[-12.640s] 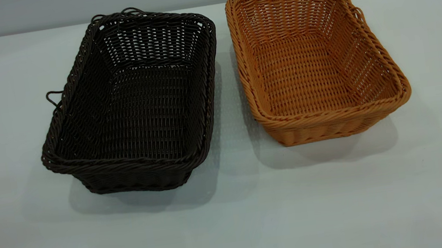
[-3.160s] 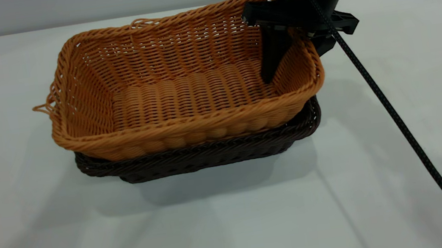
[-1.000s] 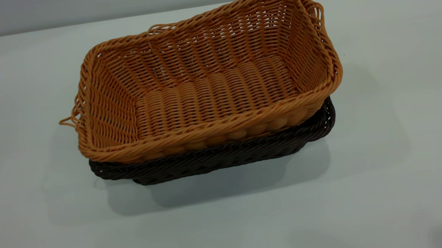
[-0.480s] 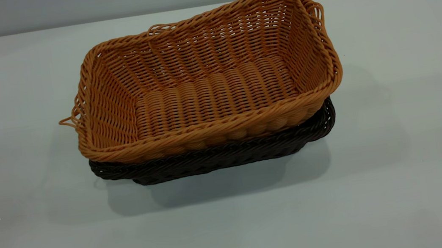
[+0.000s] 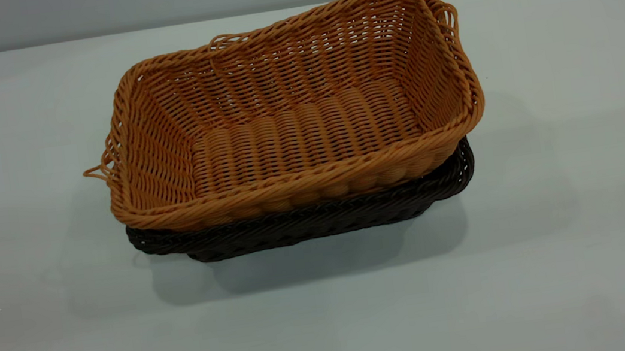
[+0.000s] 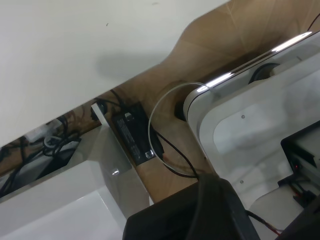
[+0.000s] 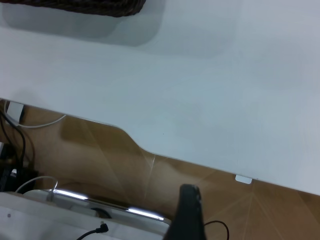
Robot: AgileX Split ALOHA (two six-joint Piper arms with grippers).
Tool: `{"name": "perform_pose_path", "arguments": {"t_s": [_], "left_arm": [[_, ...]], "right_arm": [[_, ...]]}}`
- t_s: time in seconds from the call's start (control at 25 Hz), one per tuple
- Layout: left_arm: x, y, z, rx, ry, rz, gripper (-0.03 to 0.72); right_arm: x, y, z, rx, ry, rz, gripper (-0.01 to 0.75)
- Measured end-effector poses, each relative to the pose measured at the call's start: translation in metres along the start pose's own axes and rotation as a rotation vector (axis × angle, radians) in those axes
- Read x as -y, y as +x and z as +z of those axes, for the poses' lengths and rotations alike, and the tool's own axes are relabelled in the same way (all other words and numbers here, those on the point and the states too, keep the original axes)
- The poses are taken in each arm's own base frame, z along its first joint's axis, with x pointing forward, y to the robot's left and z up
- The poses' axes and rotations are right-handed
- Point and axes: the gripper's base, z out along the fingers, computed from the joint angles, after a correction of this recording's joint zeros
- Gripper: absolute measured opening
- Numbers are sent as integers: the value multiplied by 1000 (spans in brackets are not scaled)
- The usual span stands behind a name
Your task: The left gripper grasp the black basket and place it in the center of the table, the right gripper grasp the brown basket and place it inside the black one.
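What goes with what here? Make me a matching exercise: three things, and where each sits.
Things:
1. brown basket
2. black basket
3. table

Places:
A. under both baskets
B. nested in the other basket, rim tilted
C. on the tabletop, only rim and base showing

Pairs: 1-B, 2-C, 3-A

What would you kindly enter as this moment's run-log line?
brown basket: nested in black basket | table: mid | hands: out of exterior view
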Motion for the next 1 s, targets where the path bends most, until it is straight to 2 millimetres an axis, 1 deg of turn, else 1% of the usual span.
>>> {"name": "perform_pose_path", "arguments": {"t_s": [0.28, 0.36, 0.44, 0.56, 0.68, 0.76, 0.88, 1.0], "left_arm": [[0, 0, 0, 1, 0, 1, 474], [-1, 0, 0, 2, -1, -10, 474], [-5, 0, 0, 4, -7, -56, 474], [-16, 1, -2, 22, -30, -179, 474], [-25, 7, -7, 71, -65, -301, 474], [-28, 13, -11, 116, -82, -348, 474], [-26, 23, -20, 209, -108, -390, 474], [-22, 36, -28, 311, -134, -411, 474]], "right_arm": [[0, 1, -1, 11, 1, 2, 575], [1, 2, -3, 31, 8, 36, 575], [4, 3, -6, 63, 46, 109, 575], [8, 8, -12, 137, 111, 200, 575], [5, 18, -23, 249, 141, 230, 575], [2, 26, -30, 330, 154, 232, 575], [-3, 39, -38, 438, 159, 216, 575], [-4, 43, -40, 461, 160, 211, 575]]}}
